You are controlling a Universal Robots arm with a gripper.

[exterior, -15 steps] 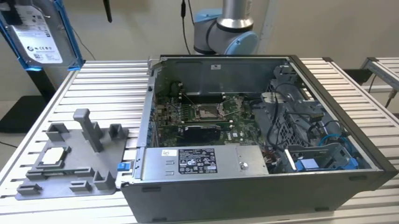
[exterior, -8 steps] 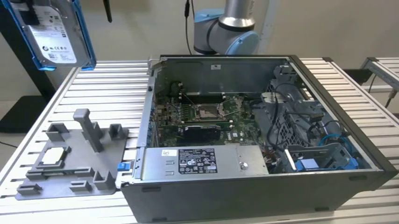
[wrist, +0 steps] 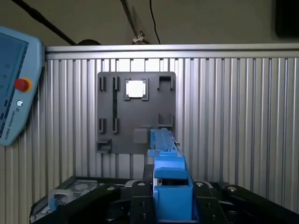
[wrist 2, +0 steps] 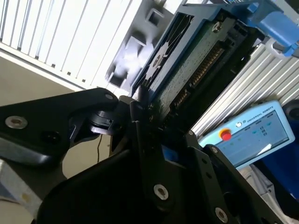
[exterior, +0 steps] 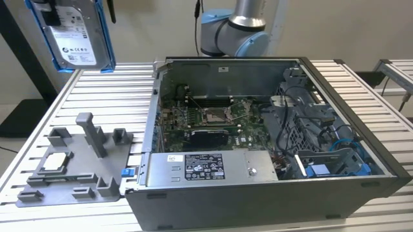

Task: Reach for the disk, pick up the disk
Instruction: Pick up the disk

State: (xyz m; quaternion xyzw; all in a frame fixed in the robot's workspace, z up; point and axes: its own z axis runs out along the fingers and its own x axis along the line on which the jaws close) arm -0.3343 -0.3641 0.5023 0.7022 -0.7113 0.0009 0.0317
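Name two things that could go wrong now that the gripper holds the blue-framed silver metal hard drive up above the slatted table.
1. The blue-framed silver metal hard drive hangs high over the slatted aluminium table, held by the black gripper at one end. A slip on the plastic frame could drop it, perhaps onto the upright posts of the grey fixture plate.
2. In the second wrist view its bare green circuit board lies right beside the black fingers, which might scrape it.

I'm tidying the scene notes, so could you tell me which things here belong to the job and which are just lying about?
Job: disk, held aloft; jaws shut on it.
Lying about: open computer case, grey fixture plate, square chip, teach pendant.
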